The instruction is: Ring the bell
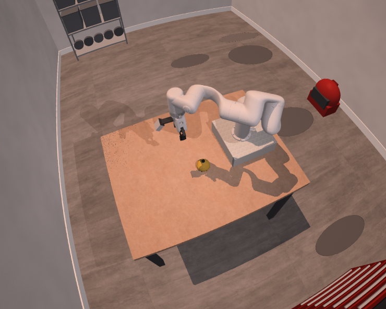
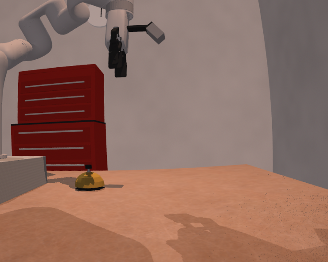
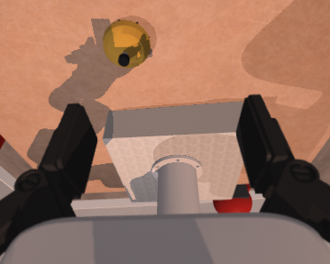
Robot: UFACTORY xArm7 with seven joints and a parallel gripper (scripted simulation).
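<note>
The bell [image 1: 202, 165] is a golden dome with a small black button [image 2: 87, 167] on top. It stands upright on the orange table near the arm's base. It also shows in the side view [image 2: 89, 181] and at the top left of the wrist view [image 3: 126, 43]. My gripper [image 1: 182, 134] hangs high above the table, well apart from the bell and farther from the base. In the side view the gripper [image 2: 117, 66] is far above the bell and a little to its right. In the wrist view the two black fingers stand wide open with nothing between them.
The arm's grey base block [image 1: 243, 141] stands on the table next to the bell. A red tool chest [image 2: 60, 118] stands behind the table. A shelf rack [image 1: 90, 23] and a red machine [image 1: 324, 96] stand on the floor, far off.
</note>
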